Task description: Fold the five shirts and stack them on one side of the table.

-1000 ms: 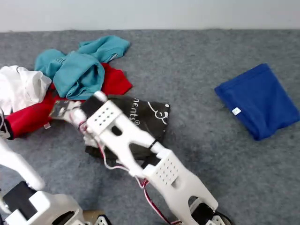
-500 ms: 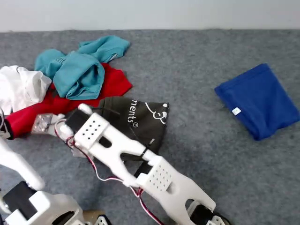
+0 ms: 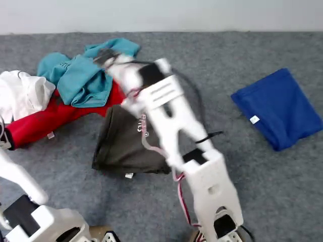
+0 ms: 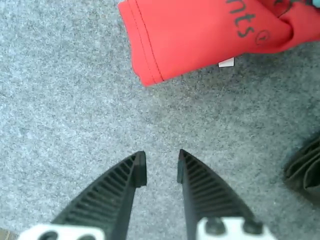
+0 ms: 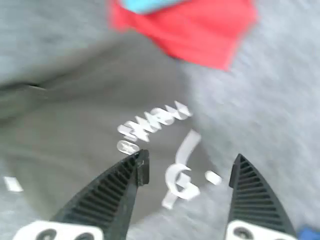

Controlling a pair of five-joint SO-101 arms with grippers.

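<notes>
A black shirt with white print lies loosely folded in the middle of the table. My right arm stretches across it, and my right gripper is blurred beside the teal shirt. In the right wrist view the right gripper is open and holds nothing, above the black shirt and near the red shirt. The red shirt lies under the teal one, next to a white shirt. My left gripper hangs slightly open over bare carpet close to the red shirt. A folded blue shirt rests at the right.
Grey carpet covers the table up to a pale wall at the back. The left arm's base stands at the front left. Open carpet lies between the black shirt and the blue one.
My right arm has swung from the black shirt's left edge up and across to the far side by the teal shirt. The black shirt has kept its shape. The left arm has stayed put.
</notes>
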